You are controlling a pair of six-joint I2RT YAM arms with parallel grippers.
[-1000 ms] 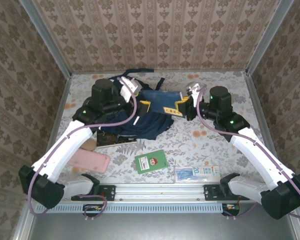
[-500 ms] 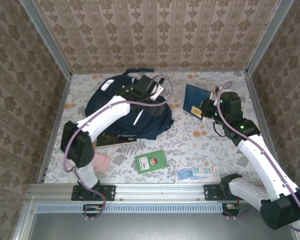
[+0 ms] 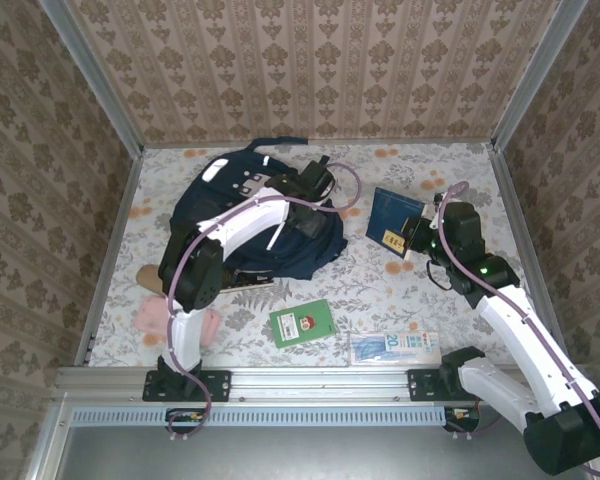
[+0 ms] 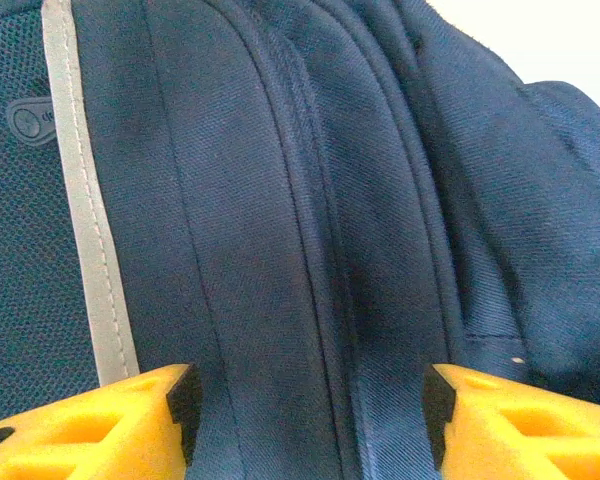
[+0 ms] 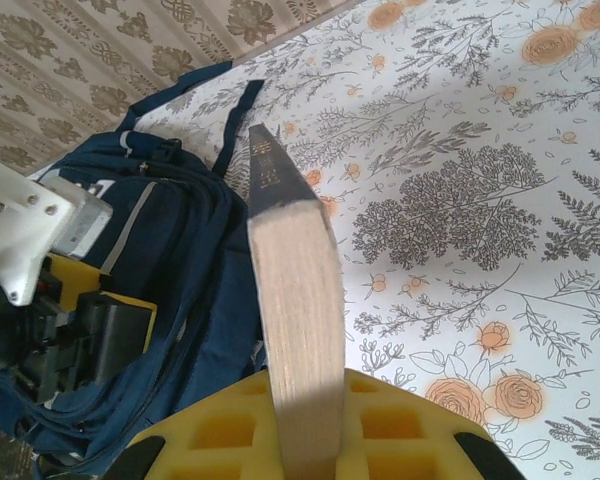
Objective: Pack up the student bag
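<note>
The student bag (image 3: 250, 215), a large navy backpack with white stripes, lies at the back left of the table. My left gripper (image 3: 318, 183) hovers over its upper right part. Its jaws (image 4: 310, 400) stand open just above the navy fabric (image 4: 280, 200), beside a grey-white stripe (image 4: 90, 260). My right gripper (image 3: 407, 238) is shut on a blue book (image 3: 392, 210), held on edge to the right of the bag and apart from it. In the right wrist view the book's pale page edge (image 5: 295, 320) rises from the jaws (image 5: 310, 450), with the bag (image 5: 180, 260) to its left.
A green booklet (image 3: 302, 323), a pink case (image 3: 170, 318) and a clear packet with blue print (image 3: 392, 347) lie along the near edge. A dark patterned notebook (image 3: 232, 280) pokes out from under the bag. Walls close in on three sides.
The right gripper has drawn the blue book away from the bag to the right. The left arm has come down over the bag's upper right part, and its jaws have narrowed a little.
</note>
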